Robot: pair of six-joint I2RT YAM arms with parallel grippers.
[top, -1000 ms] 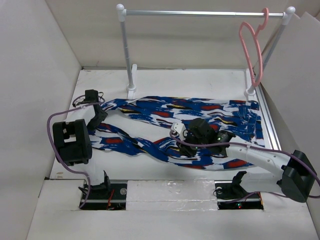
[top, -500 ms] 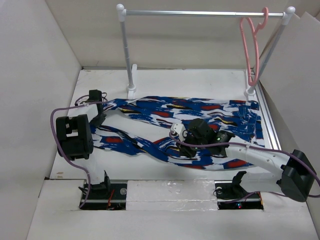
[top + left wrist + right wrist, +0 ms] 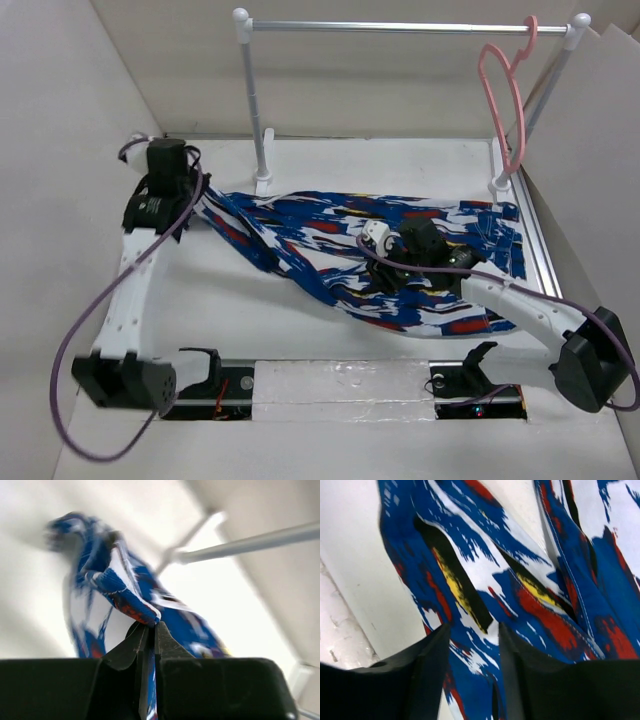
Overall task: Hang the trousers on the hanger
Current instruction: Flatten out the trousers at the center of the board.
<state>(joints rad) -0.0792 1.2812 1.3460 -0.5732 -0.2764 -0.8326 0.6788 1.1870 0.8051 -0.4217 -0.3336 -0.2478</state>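
Note:
The trousers [image 3: 300,215], blue print with white, red and black patches, lie spread across the table's middle. One leg end is drawn up toward the far left. My left gripper [image 3: 196,190] is there, shut on that leg end [image 3: 115,585], with the fabric pinched between the closed jaws of my left gripper [image 3: 151,625]. My right gripper [image 3: 385,272] hovers low over the trousers' middle; in the right wrist view my right gripper [image 3: 472,627] stands open at folded cloth [image 3: 520,580]. The pink hanger [image 3: 505,100] hangs from the rail at the far right, apart from both grippers.
A silver rail [image 3: 400,27] on two white posts [image 3: 255,100] spans the back of the table and shows blurred in the left wrist view [image 3: 260,542]. White walls enclose the left, back and right sides. A metal strip [image 3: 535,240] runs along the right edge.
My left gripper closed on a leg end and the arm rose, dragging that leg up and back. My right gripper's jaws opened wider and shifted slightly right.

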